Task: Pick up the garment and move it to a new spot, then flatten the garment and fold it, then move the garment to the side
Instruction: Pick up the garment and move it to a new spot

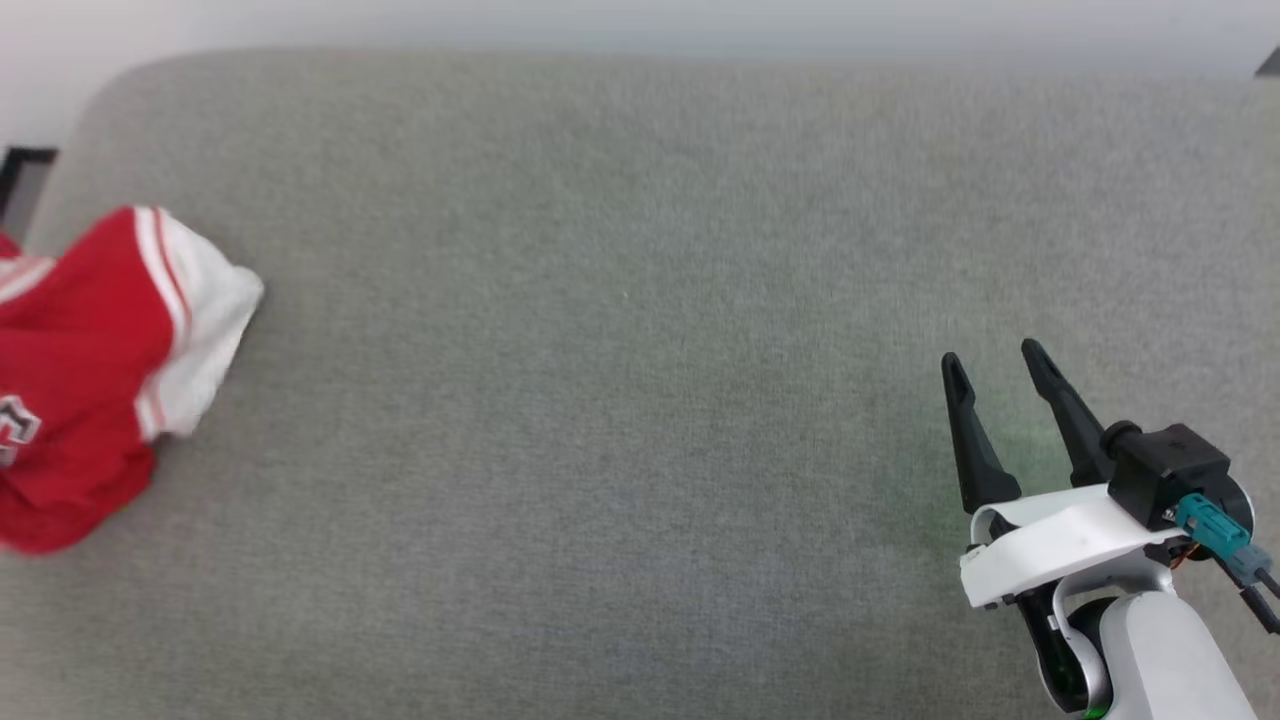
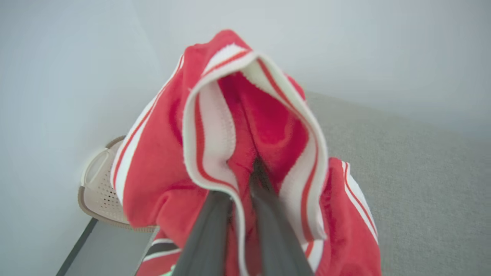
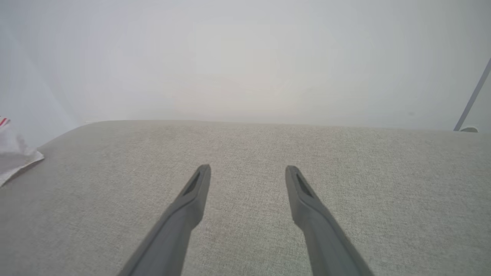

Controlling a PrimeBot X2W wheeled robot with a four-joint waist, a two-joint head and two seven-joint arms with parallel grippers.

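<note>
jersey (image 2: 264, 126), red, bunched: pinched in the left gripper (image 2: 249, 180).
left jaws nearly closed on a fold of red cloth just under the striped trim, which loops up and over the fingertips; the rest hangs crumpled down both sides of them, at the left end of the grey surface (image 1: 640, 300). basket (image 2: 96, 188) behind, left of the jaws. right gripper (image 1: 992, 353) jaws wide apart, nothing between, well apart from the cloth. handling, judged: light, limp, likely slick; will sag from a single pinch. best hold: ribbed trim at shoulder or armhole, firmer than the body.
</note>
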